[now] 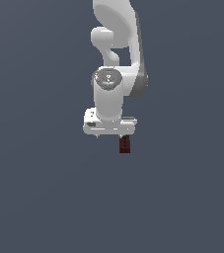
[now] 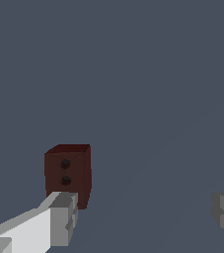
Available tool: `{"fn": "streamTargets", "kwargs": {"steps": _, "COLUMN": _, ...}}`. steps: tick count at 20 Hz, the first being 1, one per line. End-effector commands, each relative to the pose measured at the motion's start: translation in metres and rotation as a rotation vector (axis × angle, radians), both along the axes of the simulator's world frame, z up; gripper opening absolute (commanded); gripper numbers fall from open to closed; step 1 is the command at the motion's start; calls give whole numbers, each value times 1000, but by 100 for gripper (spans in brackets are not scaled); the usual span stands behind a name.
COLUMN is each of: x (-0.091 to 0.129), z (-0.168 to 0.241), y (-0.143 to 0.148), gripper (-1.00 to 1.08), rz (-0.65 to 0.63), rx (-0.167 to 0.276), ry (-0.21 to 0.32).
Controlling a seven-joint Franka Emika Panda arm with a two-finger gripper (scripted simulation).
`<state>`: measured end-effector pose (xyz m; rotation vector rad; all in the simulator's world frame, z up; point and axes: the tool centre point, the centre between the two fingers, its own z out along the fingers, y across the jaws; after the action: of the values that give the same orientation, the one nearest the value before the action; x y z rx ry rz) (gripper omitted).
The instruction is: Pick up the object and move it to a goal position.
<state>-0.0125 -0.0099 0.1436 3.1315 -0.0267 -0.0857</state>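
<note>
On my feed it's just flat slate-grey floor (image 1: 44, 197) everywhere, gripper (image 2: 143, 217) spread wide, one finger (image 2: 54, 220) right by the maroon cube (image 2: 68, 173).

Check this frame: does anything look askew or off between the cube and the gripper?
Yes: the gripper is open but off-centre. In the wrist view the maroon cube sits by one finger instead of midway between the two. In the exterior view it shows below one end of the hand. No damage shows.

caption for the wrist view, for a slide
Open gripper near the maroon cube, one finger in front of it, the other well clear.
</note>
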Motion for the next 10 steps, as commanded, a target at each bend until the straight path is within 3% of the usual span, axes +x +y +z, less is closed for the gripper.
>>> {"fn": "streamTargets", "kwargs": {"steps": 1, "x": 0, "z": 0, "y": 0, "gripper": 100, "rz": 0, "rx": 0, "ry": 0}}
{"fn": "streamTargets", "kwargs": {"steps": 10, "x": -3, "z": -4, "y": 3, "gripper": 100, "rz": 25, "rx": 6, "ry": 31}}
